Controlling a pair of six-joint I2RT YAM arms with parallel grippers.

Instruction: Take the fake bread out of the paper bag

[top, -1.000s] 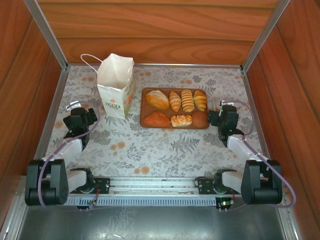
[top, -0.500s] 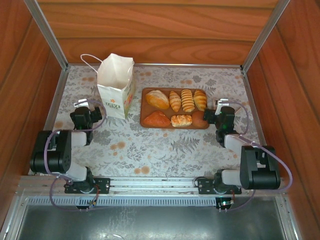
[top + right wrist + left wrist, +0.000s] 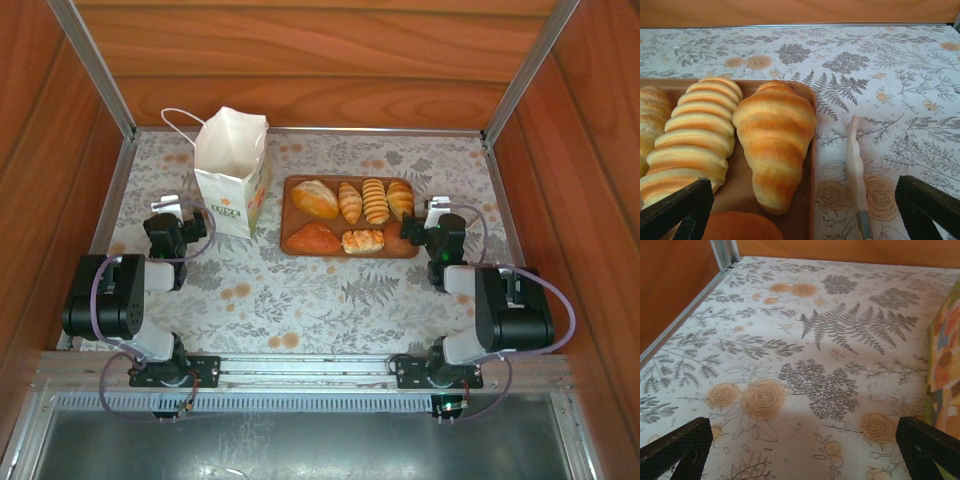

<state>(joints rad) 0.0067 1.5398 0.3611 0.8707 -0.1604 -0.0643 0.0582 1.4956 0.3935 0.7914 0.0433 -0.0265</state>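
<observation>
Both claws, left gripper [image 3: 168, 215] and right gripper [image 3: 422, 222], are open and empty; fake bread [image 3: 350, 202] lies at three o'clock from the paper bag [image 3: 232, 170], so next, I guess, check inside.

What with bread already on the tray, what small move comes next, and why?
Probably pull back to rest: the bread lies on the tray, the bag looks empty from above, and the left gripper and right gripper stand open, empty.
</observation>
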